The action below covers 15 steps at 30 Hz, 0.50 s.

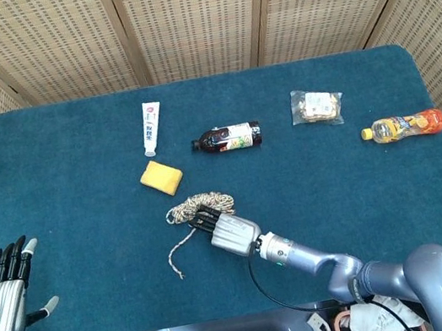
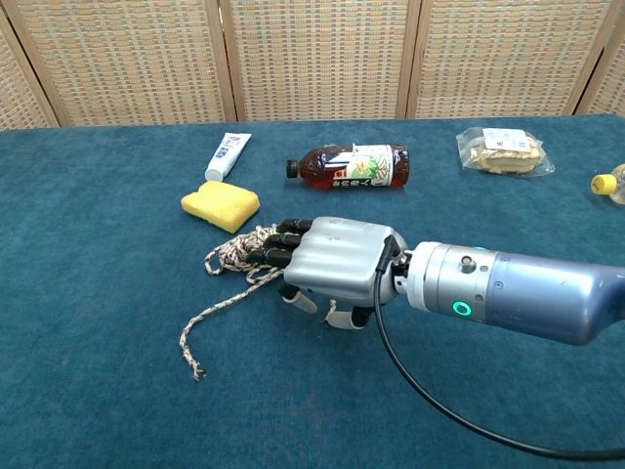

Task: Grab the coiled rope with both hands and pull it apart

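Observation:
The coiled rope [image 1: 192, 207] [image 2: 234, 253] is a speckled beige bundle near the middle of the blue table, with a loose tail [image 2: 200, 327] trailing toward the front left. My right hand [image 1: 228, 231] [image 2: 332, 262] lies palm down on the coil's right side. Its dark fingers [image 2: 273, 242] curl over the strands, and the palm hides part of the rope. My left hand [image 1: 1, 288] shows only in the head view, at the table's front left corner. It is far from the rope, with its fingers spread and nothing in it.
Behind the rope lie a yellow sponge [image 1: 160, 177] [image 2: 221, 206], a white tube [image 1: 151, 127] [image 2: 227, 154] and a dark bottle [image 1: 227, 138] [image 2: 350, 165] on its side. A snack bag [image 1: 317, 106] [image 2: 503, 149] and an orange bottle [image 1: 404, 126] lie at the back right.

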### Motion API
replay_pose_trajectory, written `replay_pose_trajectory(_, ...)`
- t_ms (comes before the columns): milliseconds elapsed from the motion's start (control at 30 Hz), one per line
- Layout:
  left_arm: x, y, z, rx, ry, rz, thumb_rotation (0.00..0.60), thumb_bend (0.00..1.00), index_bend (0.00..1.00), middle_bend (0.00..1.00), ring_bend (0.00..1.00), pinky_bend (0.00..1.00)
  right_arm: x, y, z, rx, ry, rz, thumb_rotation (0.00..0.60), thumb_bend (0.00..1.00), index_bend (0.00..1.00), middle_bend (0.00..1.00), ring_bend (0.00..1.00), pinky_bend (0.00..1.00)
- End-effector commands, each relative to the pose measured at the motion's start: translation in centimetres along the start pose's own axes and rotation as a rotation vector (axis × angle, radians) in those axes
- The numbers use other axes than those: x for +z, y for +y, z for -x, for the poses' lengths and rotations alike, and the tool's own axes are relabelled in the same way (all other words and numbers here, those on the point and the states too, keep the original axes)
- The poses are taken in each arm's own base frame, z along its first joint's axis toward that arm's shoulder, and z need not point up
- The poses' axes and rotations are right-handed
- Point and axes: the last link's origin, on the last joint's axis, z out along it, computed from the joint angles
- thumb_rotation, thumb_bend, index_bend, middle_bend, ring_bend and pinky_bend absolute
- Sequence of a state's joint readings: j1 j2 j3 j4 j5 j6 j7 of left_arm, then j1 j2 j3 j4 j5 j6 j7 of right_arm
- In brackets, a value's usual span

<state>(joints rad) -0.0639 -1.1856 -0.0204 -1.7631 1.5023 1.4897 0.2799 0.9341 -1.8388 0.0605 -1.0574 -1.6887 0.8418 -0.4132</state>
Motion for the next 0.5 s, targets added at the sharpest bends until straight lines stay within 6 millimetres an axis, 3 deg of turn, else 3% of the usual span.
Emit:
replay_pose_trajectory(33,0.04,-0.04,0.02,0.0,-0.001,-0.001,0.6,0.0,0.0,0.0,0.0,0.0,0.05,0.13,0.09,-0.005,-0.01,0.003,0.6,0.32,0.51,0.0,0.0,0.0)
replay_pose_trajectory(500,0.06,0.01,0.1,0.001,-0.006,0.002,0.6,0.0,0.0,0.0,0.0,0.0,0.22,0.02,0.27,-0.019,-0.035,0.004,0.6,0.35,0.58,0.0,0.0,0.0)
